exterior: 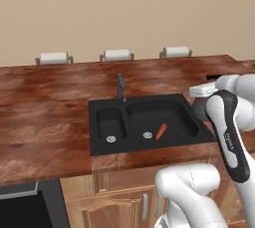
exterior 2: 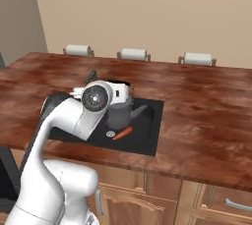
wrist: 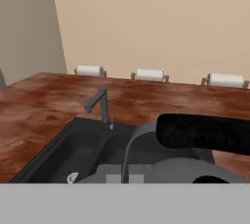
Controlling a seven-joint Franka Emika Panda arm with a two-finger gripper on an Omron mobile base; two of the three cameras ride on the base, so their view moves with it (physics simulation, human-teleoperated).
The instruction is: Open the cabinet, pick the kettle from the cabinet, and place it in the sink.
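1. One kettle (exterior 2: 119,112), dark grey, hangs over the right part of the sink (exterior 2: 147,135), spout pointing right in the right base view; its base looks to be above the basin floor, though contact is hard to judge.
2. In the hand view the kettle's black arched handle (wrist: 205,132) crosses the frame close up, with the grey lid (wrist: 180,171) just below it.
3. Hand (exterior 2: 118,91) sits directly on top of the kettle; whether its fingers are pinching the handle or spread, I cannot tell — the arm's wrist hides them.
4. Sink is black and double-basin, set into the reddish-brown tabletop (exterior: 45,107); slim dark faucet (exterior: 120,87) stands at its rear edge.
5. An orange carrot (exterior: 160,131) lies on the floor of the larger basin, near a drain (exterior: 147,135); in the right base view it is just below the kettle.
6. Three white padded stool backs show behind the far edge of the tabletop, against the beige wall.
7. Wooden base cabinets (exterior: 124,202) with grey handles run below the tabletop.
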